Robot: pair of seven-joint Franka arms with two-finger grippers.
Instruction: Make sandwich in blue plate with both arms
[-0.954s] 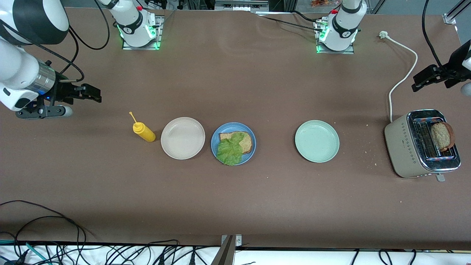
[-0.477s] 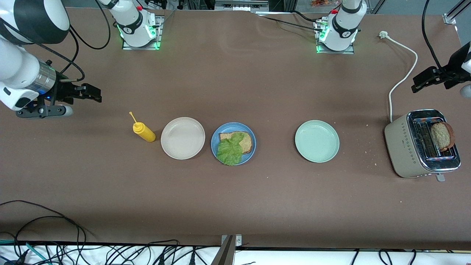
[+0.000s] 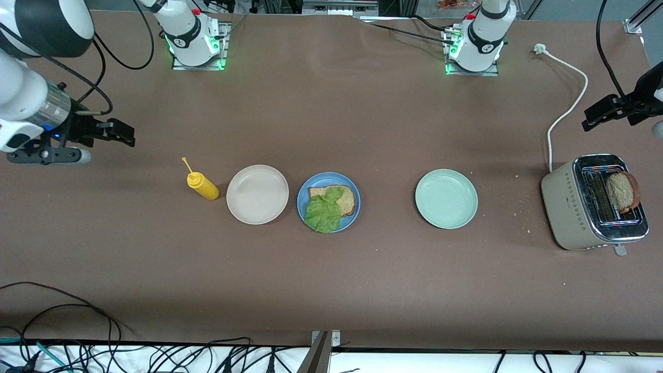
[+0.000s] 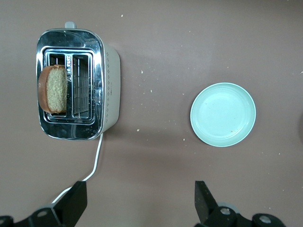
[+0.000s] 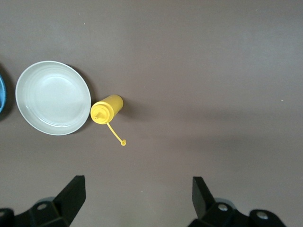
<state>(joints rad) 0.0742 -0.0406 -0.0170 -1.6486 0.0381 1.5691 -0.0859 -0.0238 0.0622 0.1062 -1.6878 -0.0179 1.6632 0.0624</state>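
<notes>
The blue plate (image 3: 303,192) sits mid-table with one brown bread slice (image 3: 348,197) on it and a green lettuce leaf (image 3: 323,212) lying over that slice. A second bread slice (image 3: 622,191) (image 4: 53,90) stands in one slot of the toaster (image 3: 568,207) (image 4: 110,80). My left gripper (image 3: 591,117) (image 4: 140,189) hangs open and empty over bare table beside the toaster's cord. My right gripper (image 3: 124,133) (image 5: 137,183) is open and empty over bare table at the right arm's end. A sliver of the blue plate (image 5: 1,94) shows in the right wrist view.
A beige plate (image 3: 257,194) (image 5: 53,98) and a yellow squeeze bottle (image 3: 203,186) (image 5: 106,109) stand beside the blue plate toward the right arm's end. A pale green plate (image 3: 446,198) (image 4: 222,114) lies toward the toaster. A white cord (image 3: 568,101) (image 4: 97,156) runs from the toaster.
My right gripper has drifted out toward the right arm's end of the table. The left gripper has shifted slightly toward its own end. Both stay open.
</notes>
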